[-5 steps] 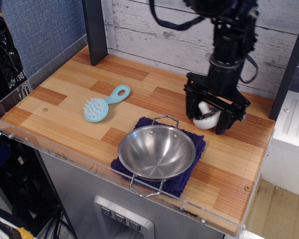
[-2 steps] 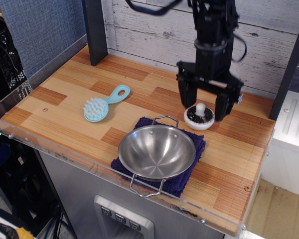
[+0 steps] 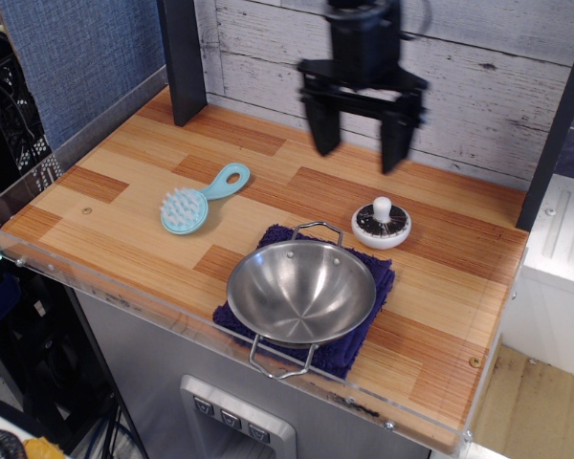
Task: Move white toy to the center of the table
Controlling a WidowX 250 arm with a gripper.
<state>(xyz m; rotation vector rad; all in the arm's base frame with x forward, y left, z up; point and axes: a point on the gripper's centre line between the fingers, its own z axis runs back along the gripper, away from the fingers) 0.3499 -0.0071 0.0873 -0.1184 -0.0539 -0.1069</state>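
Note:
The white toy point(image 3: 382, 224) is a small round white disc with a dark ribbed top and an upright white knob. It stands upright on the wooden table point(image 3: 124, 177), right of the middle, just behind the purple cloth's far right corner. My gripper point(image 3: 359, 151) hangs open and empty above the table, up and to the left of the toy, apart from it. Its two black fingers point(image 3: 322, 129) point down, spread wide.
A steel bowl point(image 3: 301, 291) sits on a purple cloth point(image 3: 377, 283) near the front edge. A light-blue handled brush point(image 3: 197, 201) lies left of the middle. A dark post point(image 3: 182, 59) stands at the back left. A clear acrylic rim point(image 3: 105, 287) lines the table.
The gripper let go of the white toy, rose and moved back and to the left. The toy, tilted between the fingers a second ago, now stands upright on the table.

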